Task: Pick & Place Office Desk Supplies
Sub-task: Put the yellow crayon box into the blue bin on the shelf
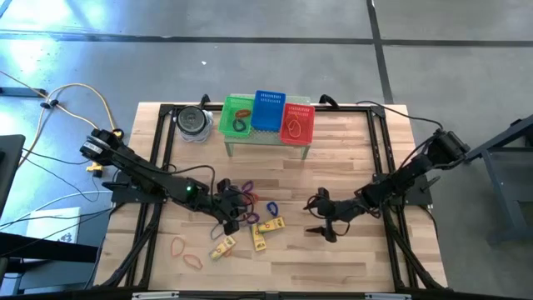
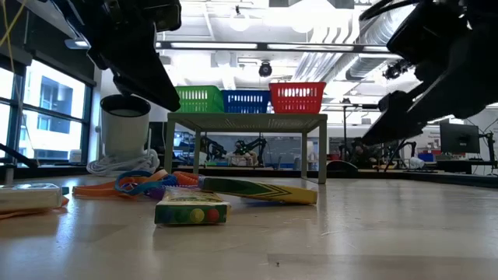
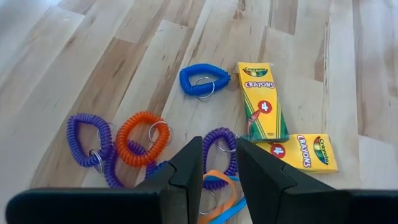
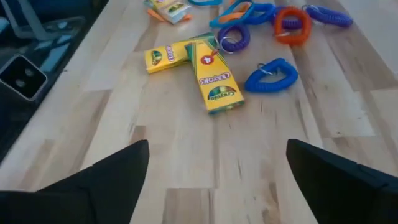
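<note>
A robotics lab or workshop, judging by the wooden-topped table [image 1: 350, 250] framed in black rails on a grey concrete floor [image 1: 466, 50], with loose cables [image 1: 58, 100] trailing off at nine to ten o'clock. Seen across the tabletop in the low view: exposed ceiling ducting [image 2: 342, 39], strip lights, tall windows [image 2: 47, 109] at nine o'clock, more robot arms [image 2: 245, 148] on benches at twelve, and a monitor [image 2: 459, 140] at three.

Left hand [image 1: 226, 208] over coil loops [image 1: 247, 197]; right hand [image 1: 323, 223] apart.
</note>
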